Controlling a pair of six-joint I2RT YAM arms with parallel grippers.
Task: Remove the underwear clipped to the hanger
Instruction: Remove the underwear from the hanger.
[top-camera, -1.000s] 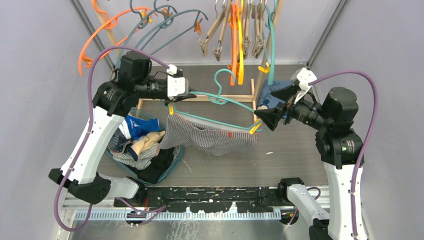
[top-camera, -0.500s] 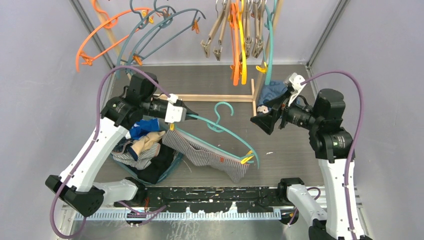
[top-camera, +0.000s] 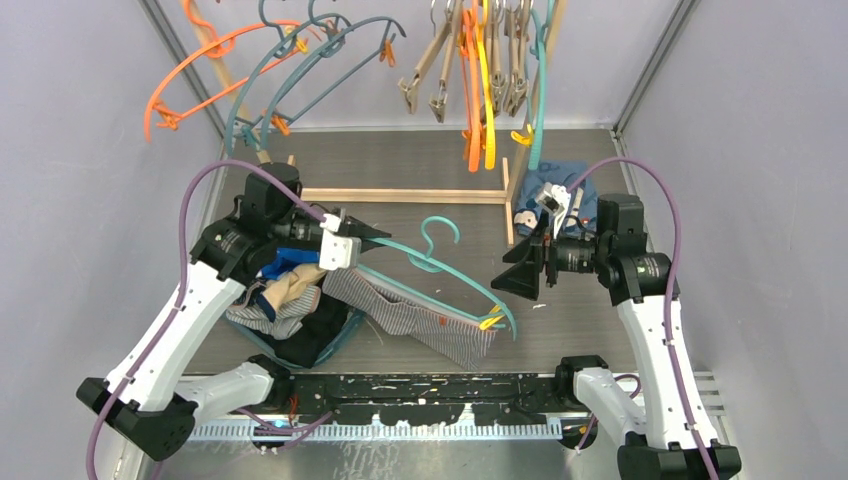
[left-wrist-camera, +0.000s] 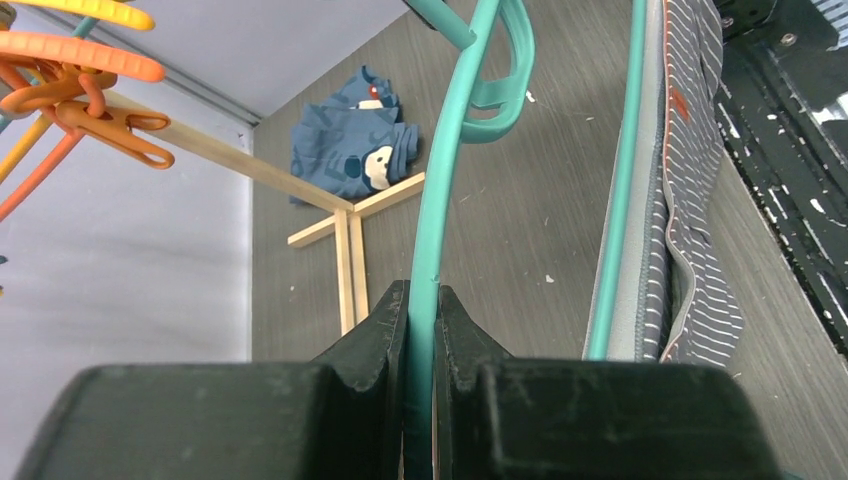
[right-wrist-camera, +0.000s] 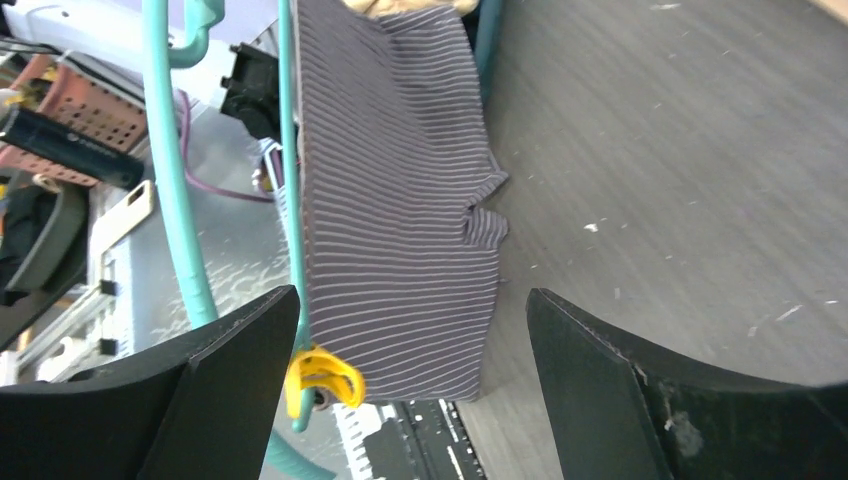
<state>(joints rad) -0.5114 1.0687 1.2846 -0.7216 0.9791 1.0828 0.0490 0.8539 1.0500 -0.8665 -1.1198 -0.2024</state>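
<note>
Underwear (top-camera: 420, 318), navy w/ white pinstripes, hangs from the teal hanger (left-wrist-camera: 428, 220) btwn the two arms. It sits just on the right-arm side of the clothes pile (top-camera: 295, 295) and close to the black rail (top-camera: 430, 385) at the near edge of the table (top-camera: 420, 160). Hanger is tilted, its far end low. A yellow clip (right-wrist-camera: 320, 375) at that low end pins the fabric's corner to the bar, and the waistband runs along the bar w/ a small orange tag (left-wrist-camera: 680, 100) showing. Can't tell if the hem touches the table. Left gripper (left-wrist-camera: 420, 300) is clamped on the hanger's upper arm near the pile end, fingers pressed tight against the teal rod on both sides. Right gripper (right-wrist-camera: 412, 300) has its fingers spread wide apart, holding nothing. It's aimed at the clipped end, near the clip but not touching it or the cloth. Beyond, a cartoon-print garment (left-wrist-camera: 355, 150) lies by the foot of the wooden frame (left-wrist-camera: 345, 260), well apart from the hanger.
</note>
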